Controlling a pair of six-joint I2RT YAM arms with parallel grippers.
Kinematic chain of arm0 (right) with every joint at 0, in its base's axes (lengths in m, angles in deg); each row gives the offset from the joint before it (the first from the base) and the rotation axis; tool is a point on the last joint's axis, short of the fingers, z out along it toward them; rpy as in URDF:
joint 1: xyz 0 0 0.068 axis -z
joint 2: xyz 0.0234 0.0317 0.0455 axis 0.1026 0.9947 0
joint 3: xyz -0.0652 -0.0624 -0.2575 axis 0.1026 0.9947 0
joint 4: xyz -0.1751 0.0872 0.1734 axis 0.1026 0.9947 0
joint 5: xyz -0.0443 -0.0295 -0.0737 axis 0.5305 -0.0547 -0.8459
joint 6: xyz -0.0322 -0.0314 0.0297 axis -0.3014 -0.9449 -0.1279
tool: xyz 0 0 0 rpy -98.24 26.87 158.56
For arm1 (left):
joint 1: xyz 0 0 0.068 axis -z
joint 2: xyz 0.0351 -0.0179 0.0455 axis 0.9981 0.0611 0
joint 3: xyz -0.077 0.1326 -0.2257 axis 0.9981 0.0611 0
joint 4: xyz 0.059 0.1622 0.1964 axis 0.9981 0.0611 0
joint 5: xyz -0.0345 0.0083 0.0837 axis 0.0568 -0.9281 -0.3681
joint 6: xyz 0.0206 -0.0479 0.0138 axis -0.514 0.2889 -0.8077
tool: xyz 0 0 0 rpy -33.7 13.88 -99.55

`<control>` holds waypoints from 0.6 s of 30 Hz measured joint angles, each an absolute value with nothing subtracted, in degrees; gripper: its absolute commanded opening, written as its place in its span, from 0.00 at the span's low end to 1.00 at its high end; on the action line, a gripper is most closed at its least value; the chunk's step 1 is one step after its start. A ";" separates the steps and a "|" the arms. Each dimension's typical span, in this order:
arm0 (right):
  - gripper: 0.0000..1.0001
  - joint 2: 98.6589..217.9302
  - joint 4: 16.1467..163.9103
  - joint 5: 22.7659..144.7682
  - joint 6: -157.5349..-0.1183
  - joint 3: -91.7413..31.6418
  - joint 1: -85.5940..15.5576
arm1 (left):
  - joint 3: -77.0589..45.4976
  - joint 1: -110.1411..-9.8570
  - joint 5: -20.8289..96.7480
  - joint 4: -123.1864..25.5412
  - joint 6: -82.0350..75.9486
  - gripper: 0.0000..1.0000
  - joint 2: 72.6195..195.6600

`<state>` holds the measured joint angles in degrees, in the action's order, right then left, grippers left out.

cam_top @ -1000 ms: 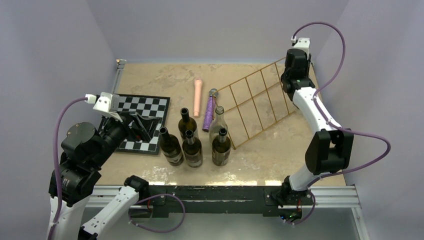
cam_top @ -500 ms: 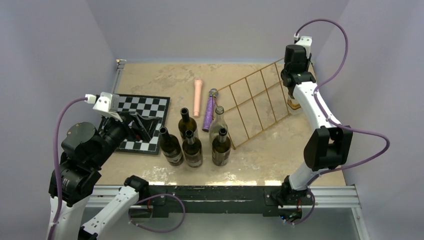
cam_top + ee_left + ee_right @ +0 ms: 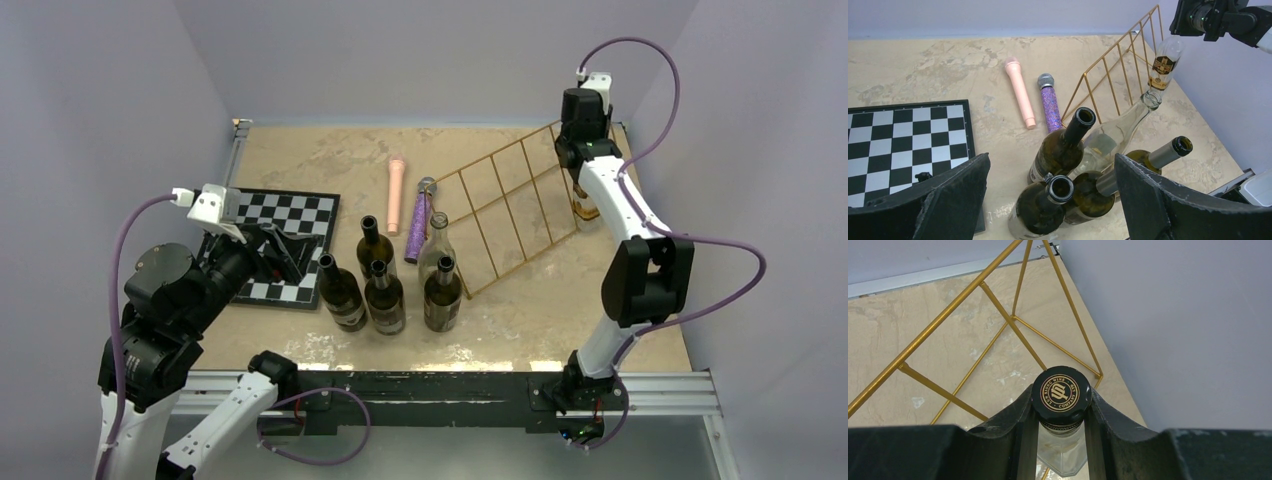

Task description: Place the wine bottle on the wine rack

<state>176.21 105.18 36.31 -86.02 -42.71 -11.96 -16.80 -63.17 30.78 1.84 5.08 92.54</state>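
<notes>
The wine bottle (image 3: 584, 200) is clear glass with a gold label and a black cap (image 3: 1061, 392). It hangs upright at the far right, beside the right end of the wine rack (image 3: 510, 205). My right gripper (image 3: 581, 168) is shut on its neck just under the cap (image 3: 1061, 401). The bottle also shows in the left wrist view (image 3: 1164, 62). The rack is a golden wire frame (image 3: 998, 315) (image 3: 1118, 70) lying tilted on the table. My left gripper (image 3: 285, 250) is open and empty to the left of the standing bottles (image 3: 1050, 175).
Several open bottles stand in a cluster at the table's middle front, dark ones (image 3: 384, 298) and a clear one (image 3: 436, 245). A pink microphone (image 3: 397, 195) and a purple one (image 3: 419, 220) lie behind them. A chessboard (image 3: 290, 215) lies at left. The wall is close on the right.
My right arm has moved only a little, with the bottle still in it beside the rack's right end. The left arm has not moved.
</notes>
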 measured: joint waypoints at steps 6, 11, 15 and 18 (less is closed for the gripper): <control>0.34 180.11 106.14 36.60 -87.01 -46.77 -11.93 | -16.38 -63.17 30.80 1.84 5.08 0.98 92.97; 0.49 182.09 105.97 36.86 -86.99 -48.39 -11.93 | -15.90 -63.17 30.78 2.12 5.08 0.98 93.28; 0.49 182.40 105.53 38.19 -86.74 -48.39 -11.96 | -15.84 -63.17 30.78 2.21 5.08 0.98 93.45; 0.49 182.60 105.18 39.40 -86.68 -48.39 -11.96 | -15.82 -63.17 30.76 2.21 5.08 0.98 93.61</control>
<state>182.60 105.18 39.40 -86.68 -48.39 -11.96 -15.82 -63.17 30.76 2.21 5.08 93.61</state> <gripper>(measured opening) 0.489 0.977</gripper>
